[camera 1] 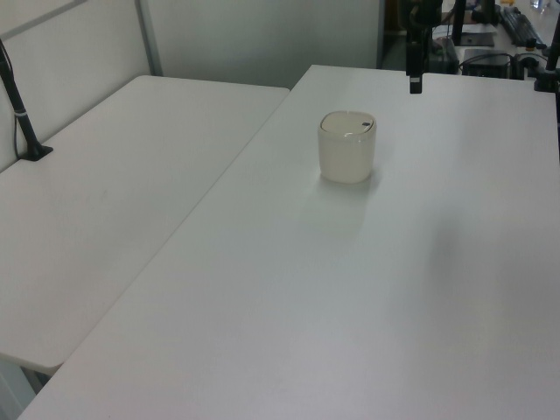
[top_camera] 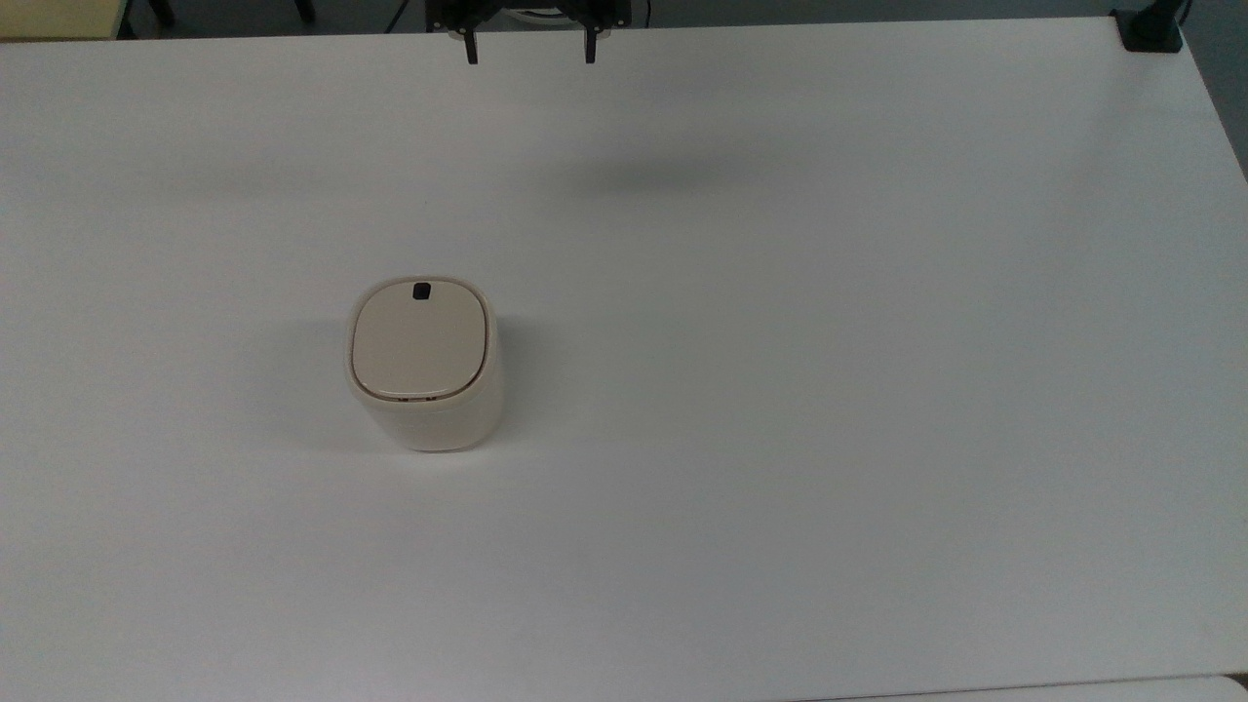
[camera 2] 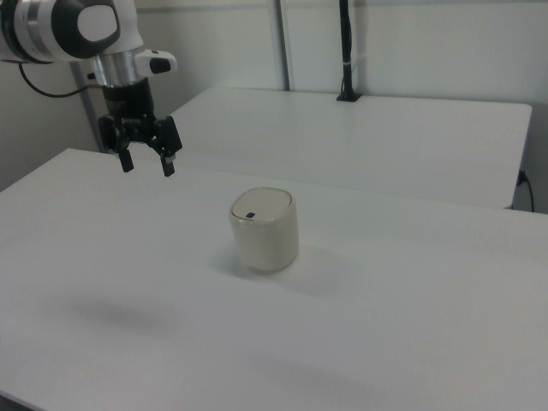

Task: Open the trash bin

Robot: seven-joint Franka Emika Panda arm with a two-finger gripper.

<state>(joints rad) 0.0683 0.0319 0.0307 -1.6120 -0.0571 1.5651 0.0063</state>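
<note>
Gripper (camera 2: 146,161) hangs with fingers apart, well clear of the trash bin (top_camera: 422,363) mid-table (top_camera: 877,390), lid apparently shut; risk: 1 off-centre push on the small black latch (top_camera: 421,291) probably slides or tips the light bin instead of releasing it.

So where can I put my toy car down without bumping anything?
Nearly anywhere. The white table is bare apart from the trash bin. Best is the wide stretch on the top view's right of the bin. Avoid the far edge, under the open tool.
</note>
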